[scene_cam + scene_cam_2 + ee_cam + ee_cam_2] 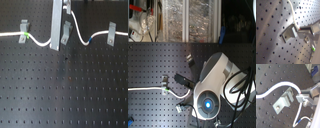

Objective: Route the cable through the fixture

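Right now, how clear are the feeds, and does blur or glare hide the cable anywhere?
First exterior view: soft but even; the cable is readable. Second exterior view: blurry, the arm hides much of it. First wrist view: glare washes the board. Second wrist view: sharpest, the clip is clear.

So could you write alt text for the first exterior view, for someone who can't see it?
A white cable with green and blue bands runs across a black perforated board past three small metal clips; the robot's gripper reaches down at the middle clip, where the cable arches up.
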